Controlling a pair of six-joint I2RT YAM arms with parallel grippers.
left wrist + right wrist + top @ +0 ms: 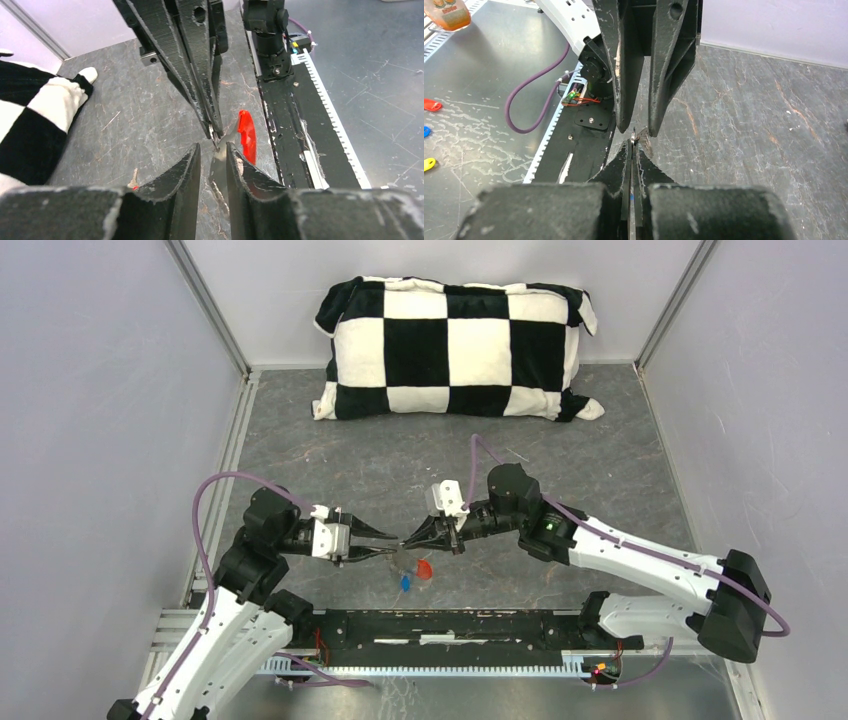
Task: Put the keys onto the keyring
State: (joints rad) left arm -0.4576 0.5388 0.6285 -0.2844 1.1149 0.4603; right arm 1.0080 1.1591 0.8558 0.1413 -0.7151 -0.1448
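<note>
Left wrist: key (219, 167) half hidden between parted left jaws, right jaws clamped on it.

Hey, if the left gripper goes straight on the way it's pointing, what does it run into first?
Most likely the key pinched in the right gripper; it sits between the open jaws of the left gripper. Right behind it are the right gripper's tips, nearly nose to nose, though depth is unclear.

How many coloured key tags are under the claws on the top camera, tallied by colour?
Red tag: 1
Blue tag: 1
Total: 2
</note>
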